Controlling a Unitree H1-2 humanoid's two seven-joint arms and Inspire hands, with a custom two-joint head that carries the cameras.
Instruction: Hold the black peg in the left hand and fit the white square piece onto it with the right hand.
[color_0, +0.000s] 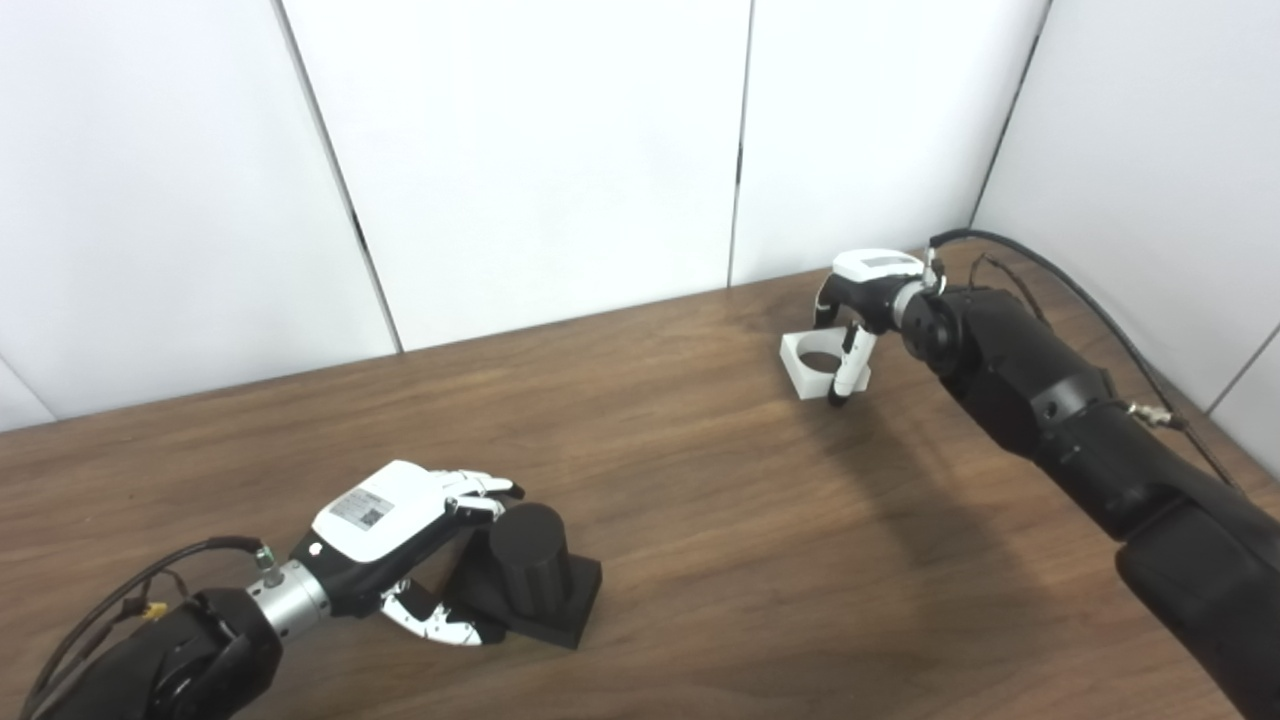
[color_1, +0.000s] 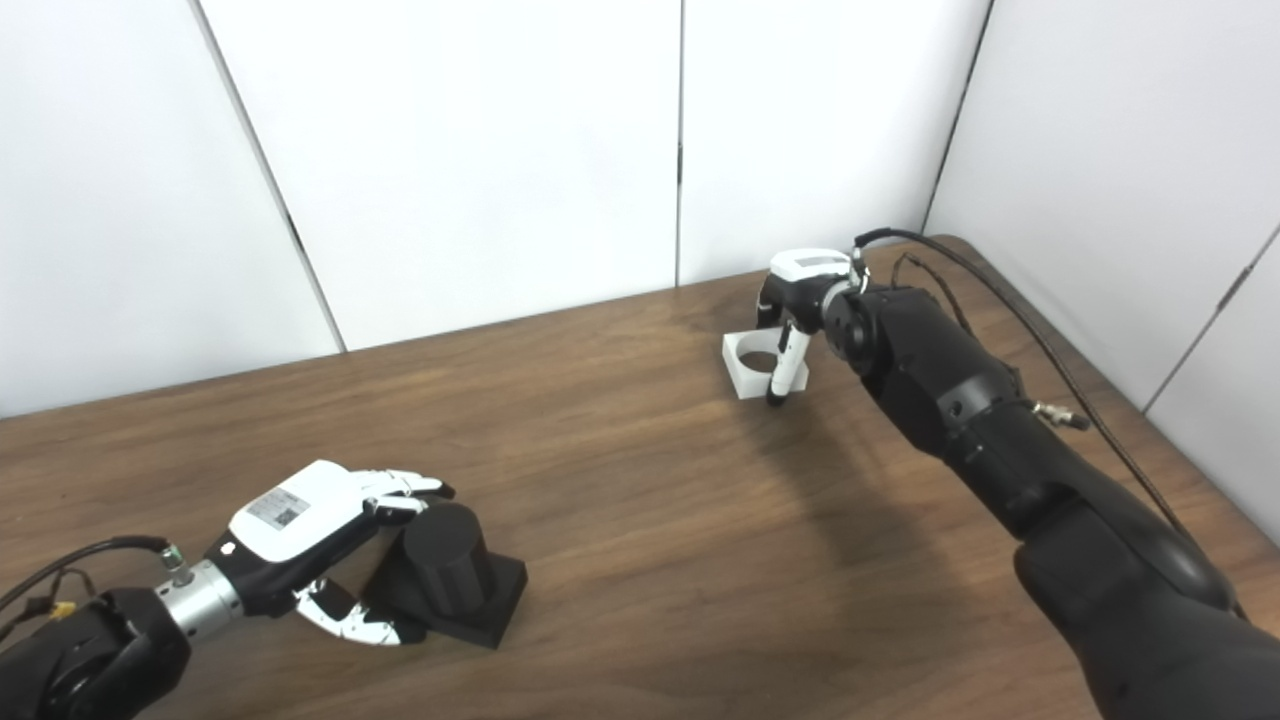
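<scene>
Both arms reach low over the counter (color_0: 700, 520): left hand (color_0: 400, 545) wraps the black peg (color_0: 530, 575); right hand (color_0: 860, 320), far right, pinches the white square piece (color_0: 805, 365).

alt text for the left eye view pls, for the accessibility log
Two robot arms work at a wooden table before white wall panels: the left hand wraps around a black peg on its square base at lower left, while the right hand reaches over a white square piece with a round hole at the far right.
</scene>
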